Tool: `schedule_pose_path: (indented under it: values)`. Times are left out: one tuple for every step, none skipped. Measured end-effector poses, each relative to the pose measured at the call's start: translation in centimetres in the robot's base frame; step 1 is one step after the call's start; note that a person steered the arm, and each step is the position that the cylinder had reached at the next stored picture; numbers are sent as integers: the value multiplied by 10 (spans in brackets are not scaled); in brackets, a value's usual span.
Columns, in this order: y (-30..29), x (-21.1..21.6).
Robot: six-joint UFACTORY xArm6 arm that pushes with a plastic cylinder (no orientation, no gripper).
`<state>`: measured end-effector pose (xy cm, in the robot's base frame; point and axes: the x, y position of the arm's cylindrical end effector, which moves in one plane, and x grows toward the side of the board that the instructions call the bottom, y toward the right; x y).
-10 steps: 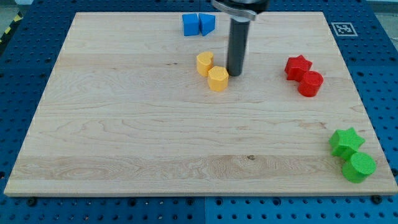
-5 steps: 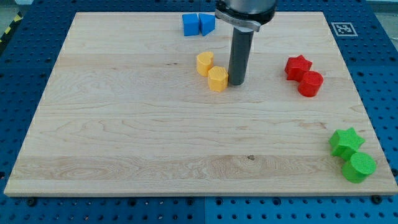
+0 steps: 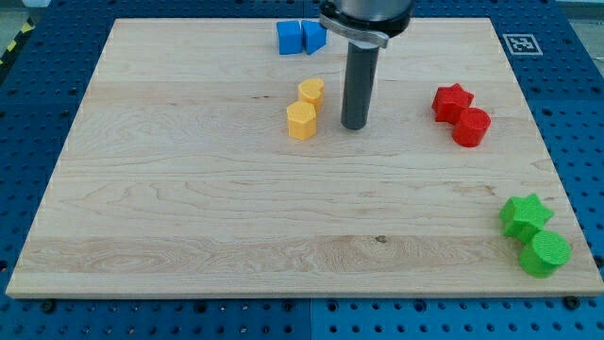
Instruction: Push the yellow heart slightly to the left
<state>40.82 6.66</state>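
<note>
The yellow heart (image 3: pixel 311 92) lies on the wooden board (image 3: pixel 189 208) above its middle. A yellow pentagon-like block (image 3: pixel 302 121) sits just below and left of it, touching or nearly touching it. My tip (image 3: pixel 355 126) rests on the board to the right of both yellow blocks, about a block's width from the pentagon and touching neither.
Two blue blocks (image 3: pixel 301 37) sit together at the board's top edge, to the left of the rod. A red star (image 3: pixel 452 100) and a red cylinder (image 3: pixel 471 127) are at the right. A green star (image 3: pixel 524 214) and a green cylinder (image 3: pixel 545 253) are at the bottom right.
The yellow pentagon-like block has slid left, from just beside my tip to below-left of the heart. The heart has stayed in place. My tip has moved down and slightly left.
</note>
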Motion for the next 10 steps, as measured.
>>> schedule_pose_path:
  values:
    - [0,-13]
    - [0,-23]
    - [-1,-30]
    - [-5,-38]
    - [-8,-38]
    - [-14,-38]
    - [-30,-38]
    - [-42,-38]
    - [-54,-38]
    - [-68,-38]
